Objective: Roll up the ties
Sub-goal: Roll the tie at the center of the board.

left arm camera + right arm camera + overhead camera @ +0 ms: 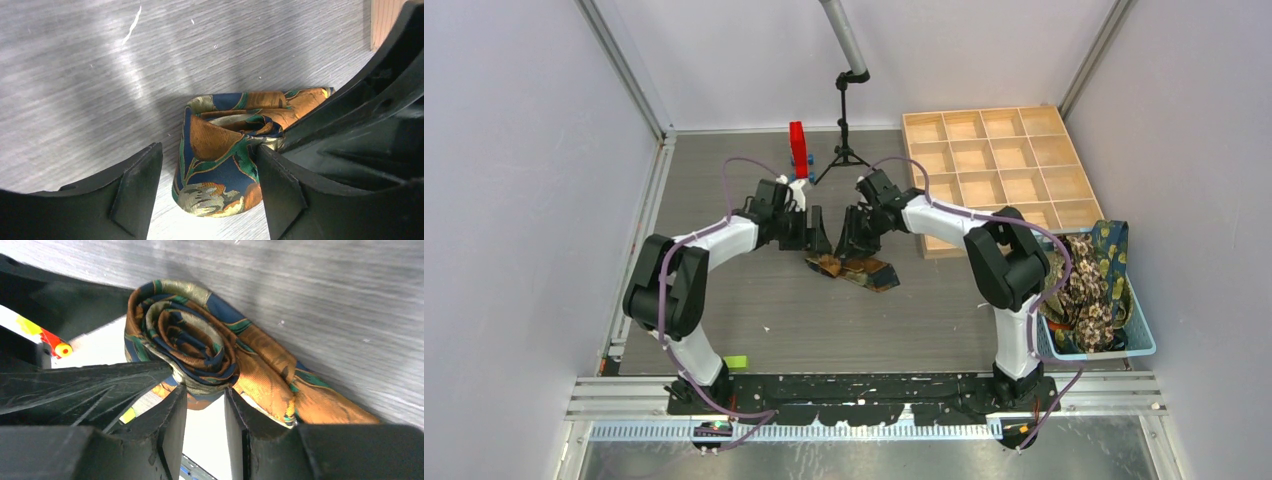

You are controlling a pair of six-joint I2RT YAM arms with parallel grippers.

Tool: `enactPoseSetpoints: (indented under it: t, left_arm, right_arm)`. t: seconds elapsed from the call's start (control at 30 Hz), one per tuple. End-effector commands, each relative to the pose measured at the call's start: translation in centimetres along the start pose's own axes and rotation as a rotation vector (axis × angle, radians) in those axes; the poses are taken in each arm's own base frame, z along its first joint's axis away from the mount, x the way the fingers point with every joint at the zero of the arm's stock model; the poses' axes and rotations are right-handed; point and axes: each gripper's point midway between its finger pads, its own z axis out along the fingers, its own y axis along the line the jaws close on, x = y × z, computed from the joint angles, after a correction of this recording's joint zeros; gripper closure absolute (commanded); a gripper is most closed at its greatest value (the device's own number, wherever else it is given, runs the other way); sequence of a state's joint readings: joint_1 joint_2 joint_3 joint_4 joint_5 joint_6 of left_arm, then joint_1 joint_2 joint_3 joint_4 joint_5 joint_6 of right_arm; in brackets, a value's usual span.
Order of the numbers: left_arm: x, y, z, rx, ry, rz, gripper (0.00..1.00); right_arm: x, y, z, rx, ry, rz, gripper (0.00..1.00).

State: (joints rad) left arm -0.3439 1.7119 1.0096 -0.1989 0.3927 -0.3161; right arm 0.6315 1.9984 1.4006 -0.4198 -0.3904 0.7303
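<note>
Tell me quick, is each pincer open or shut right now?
Left pincer: open, one finger either side of the tie, not gripping.
Right pincer: part open at the rolled tie's edge.

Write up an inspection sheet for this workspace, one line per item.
Surface: grey table, a few scuffs.
Job's things: patterned tie, partly rolled, tail loose, at centre; more ties in blue basket.
Clutter: wooden divider tray, red block, tripod, green scrap.
Grippers: left gripper open astride the roll; right gripper part open at its edge.
Cables: purple cables along both arms.
Surroundings: pale walls.
</note>
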Motion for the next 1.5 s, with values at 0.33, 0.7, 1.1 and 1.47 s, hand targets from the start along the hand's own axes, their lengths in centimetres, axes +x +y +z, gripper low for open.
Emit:
enactPoseSetpoints:
  t: [0.33, 0.7, 1.1, 1.47]
  left_arm:
    - [3.8, 0.0, -0.7, -0.084, -0.019, -0.387, 0.32]
    - [2.4, -0.7, -3.3, -0.105, -0.106, -0.361, 0.17]
    - [1.7, -0.7, -7.0, -0.155, -0.181, -0.260, 0.02]
    - [3.3, -0.4, -10.7, -0.217, -0.223, -0.254, 0.02]
  right_arm:
    - [-4.0, 1.4, -2.3, -0.058, -0.081, -0.060, 0.57]
    - [-4.6, 0.8, 0.0, -0.036, -0.037, -0.058, 0.56]
    - [-1.4, -0.9, 3.3, -0.023, 0.094, -0.051, 0.59]
    - [-0.5, 0.5, 5.2, -0.027, 0.150, -0.097, 0.61]
